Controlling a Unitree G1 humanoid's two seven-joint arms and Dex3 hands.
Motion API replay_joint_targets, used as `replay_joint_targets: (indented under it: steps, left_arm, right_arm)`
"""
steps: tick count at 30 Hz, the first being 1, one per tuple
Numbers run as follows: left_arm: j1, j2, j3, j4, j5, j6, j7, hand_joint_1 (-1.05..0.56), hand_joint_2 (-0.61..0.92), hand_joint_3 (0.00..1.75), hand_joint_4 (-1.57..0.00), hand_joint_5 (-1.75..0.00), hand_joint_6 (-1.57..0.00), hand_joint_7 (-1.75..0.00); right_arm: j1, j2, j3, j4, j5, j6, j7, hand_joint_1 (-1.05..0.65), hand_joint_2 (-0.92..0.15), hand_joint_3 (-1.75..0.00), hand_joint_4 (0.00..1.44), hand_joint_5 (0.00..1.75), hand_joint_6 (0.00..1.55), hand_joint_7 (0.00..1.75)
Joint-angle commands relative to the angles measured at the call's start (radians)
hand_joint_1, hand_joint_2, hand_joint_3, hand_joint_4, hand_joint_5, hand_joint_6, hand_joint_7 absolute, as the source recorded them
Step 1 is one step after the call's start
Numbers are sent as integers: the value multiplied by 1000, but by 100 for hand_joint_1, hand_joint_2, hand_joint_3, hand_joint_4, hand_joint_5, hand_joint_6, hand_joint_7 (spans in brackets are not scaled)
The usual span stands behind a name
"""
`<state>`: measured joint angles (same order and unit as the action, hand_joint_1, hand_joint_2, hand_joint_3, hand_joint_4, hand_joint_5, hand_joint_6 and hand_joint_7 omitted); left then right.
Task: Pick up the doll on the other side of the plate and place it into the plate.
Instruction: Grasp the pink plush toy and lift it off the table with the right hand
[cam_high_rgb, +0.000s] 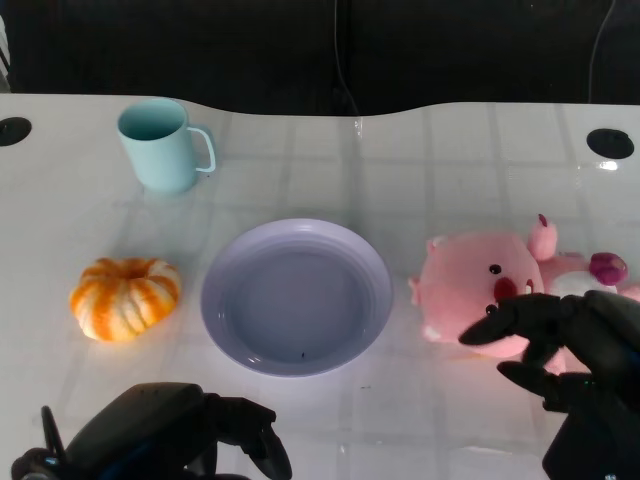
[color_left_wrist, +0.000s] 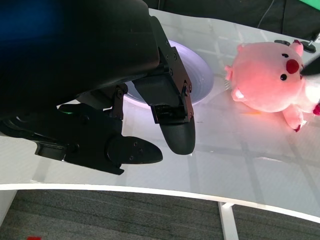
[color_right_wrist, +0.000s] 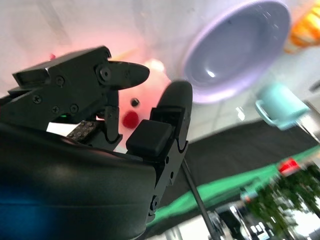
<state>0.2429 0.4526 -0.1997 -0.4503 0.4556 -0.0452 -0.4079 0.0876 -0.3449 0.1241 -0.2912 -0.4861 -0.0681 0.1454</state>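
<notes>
Doll (cam_high_rgb: 478, 288) lengthwise rightward (head toward plate (cam_high_rgb: 296, 296))

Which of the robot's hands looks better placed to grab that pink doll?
The right robot hand: it hovers open right at the pink doll, beside the plate. The left robot hand is across the plate, far from it.

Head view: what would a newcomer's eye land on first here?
The pink doll to the right of the plate, with the right hand open just in front of it, fingers reaching toward its face. Then the empty lavender plate at centre, an orange pumpkin on its left and a mint mug behind.
</notes>
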Motion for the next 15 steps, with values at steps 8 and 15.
replay_joint_targets:
  steps: [8,15]
  left_arm:
    - [-8,15,6,-4,-5,-1,-7,-18,92,29,-67,-145,-83,-69]
    - [-10,15,4,-3,-3,3,-7,-19,92,30,-66,-147,-82,-70]
  right_arm:
    - [-22,-19,-47,37,-67,-19,-96,-40,-92,-6,18,33,24,0]
    - [-48,-40,-50,41,-181,59,-89,-55,-92,-3,0,41,14,0]
